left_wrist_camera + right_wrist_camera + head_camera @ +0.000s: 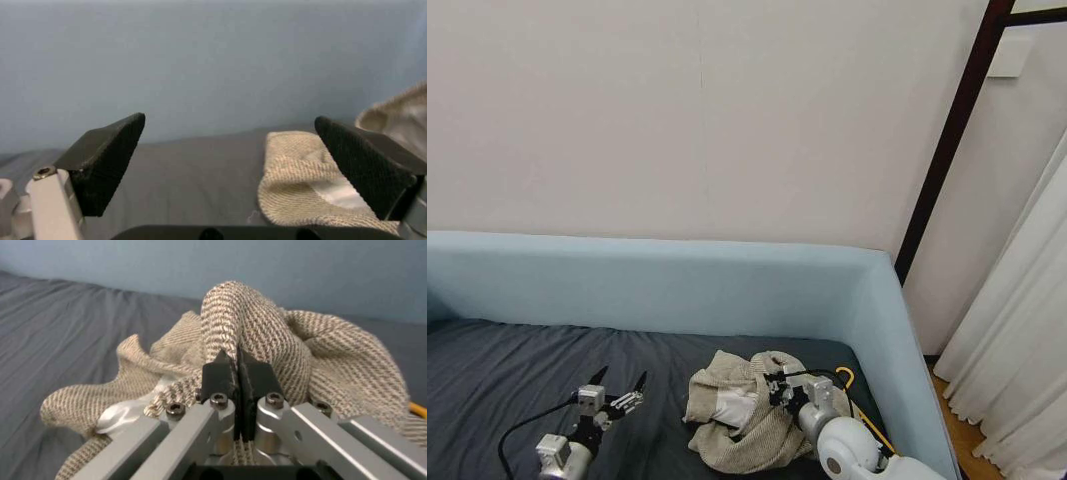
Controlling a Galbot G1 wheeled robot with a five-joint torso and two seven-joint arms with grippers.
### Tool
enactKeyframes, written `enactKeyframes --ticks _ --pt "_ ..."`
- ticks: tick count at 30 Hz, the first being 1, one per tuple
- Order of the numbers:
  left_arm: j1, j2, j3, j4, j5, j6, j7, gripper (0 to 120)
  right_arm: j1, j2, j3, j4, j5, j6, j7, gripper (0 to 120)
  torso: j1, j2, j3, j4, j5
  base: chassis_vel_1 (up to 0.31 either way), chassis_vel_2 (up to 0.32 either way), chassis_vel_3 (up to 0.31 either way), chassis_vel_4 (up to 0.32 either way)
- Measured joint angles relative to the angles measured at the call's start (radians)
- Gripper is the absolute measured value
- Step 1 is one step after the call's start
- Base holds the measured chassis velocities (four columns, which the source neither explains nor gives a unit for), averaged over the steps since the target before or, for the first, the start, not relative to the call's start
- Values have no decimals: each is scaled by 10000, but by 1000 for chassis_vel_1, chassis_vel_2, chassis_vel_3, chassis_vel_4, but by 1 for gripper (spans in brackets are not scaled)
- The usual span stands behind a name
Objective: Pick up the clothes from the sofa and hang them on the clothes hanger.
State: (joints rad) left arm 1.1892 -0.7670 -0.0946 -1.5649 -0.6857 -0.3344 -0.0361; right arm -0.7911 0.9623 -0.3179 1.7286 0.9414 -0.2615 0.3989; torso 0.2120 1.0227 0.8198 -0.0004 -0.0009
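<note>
A crumpled beige knit garment [739,418] with a white lining lies on the sofa's dark grey seat [507,370], near its right end. My right gripper [775,385] rests on top of the heap, and in the right wrist view it [236,354] is shut on a raised fold of the garment [267,325]. To the left of the heap, low over the seat, my left gripper [619,379] is open and holds nothing. In the left wrist view its fingertips [230,120] stand wide apart, with an edge of the garment [293,170] ahead of it.
The sofa's light blue backrest [657,285] and right arm [897,350] wall in the seat. A yellow curved piece [847,378] pokes out beside the garment. A dark wooden post [947,140] and white curtains [1017,370] stand to the right.
</note>
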Motion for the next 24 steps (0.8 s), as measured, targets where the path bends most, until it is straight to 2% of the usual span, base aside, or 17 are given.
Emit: enactKeyframes --ticks 2,3,4,9,11,15,24 --pt "-1340 76 1116 862 180 -140 245 99 -177 -158 215 175 62 -10 29 0 1 0 0 -7 -5 0 0 0 0" --pt "-3338 -141 2737 2391 823 -165 543 99 -564 -411 571 387 78 -15 34 0 2 0 -1 -14 2 0 0 0 0" --pt "-3964 -319 3473 3016 1009 -90 697 99 -733 -473 707 455 76 -15 33 0 1 -1 0 -10 0 0 0 0 0" --pt "-5014 -788 4946 4373 1321 -269 1355 99 -1042 -512 984 552 53 -15 23 0 1 0 -1 -9 1 0 0 0 0" --pt "-5148 -889 5151 4637 1447 -349 1497 100 -1077 -512 1025 556 51 -15 22 0 1 -1 -1 -7 0 0 0 0 0" --pt "-5524 -1343 5581 5771 2443 -709 1697 100 -1162 -532 1131 600 53 -15 26 0 1 -1 -1 -5 0 0 0 0 0" --pt "-5862 -2142 5719 6879 2983 -1009 1780 98 -1204 -560 1153 661 85 -15 60 0 1 -1 -2 -8 1 0 0 0 0"
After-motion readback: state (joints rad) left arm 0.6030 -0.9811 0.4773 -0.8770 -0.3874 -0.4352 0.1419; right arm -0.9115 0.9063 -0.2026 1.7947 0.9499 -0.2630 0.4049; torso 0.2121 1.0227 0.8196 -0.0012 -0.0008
